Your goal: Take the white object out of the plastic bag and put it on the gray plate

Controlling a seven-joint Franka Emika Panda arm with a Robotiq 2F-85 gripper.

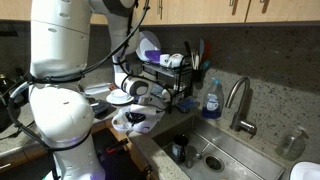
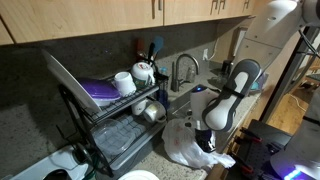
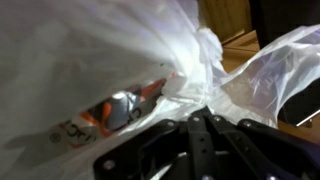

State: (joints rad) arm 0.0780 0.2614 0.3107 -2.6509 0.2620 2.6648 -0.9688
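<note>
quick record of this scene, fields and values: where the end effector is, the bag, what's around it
setting: kitchen counter beside a sink with a faucet
end effector: low at the plastic bag, its fingers among the folds; shut
bag contents: only an orange and grey patch shows through the film
dish rack: behind the bag, holding a purple plate and white mugs
soap bottle: blue, upright by the sink
task stage: apparently nothing out of the bag yet
</note>
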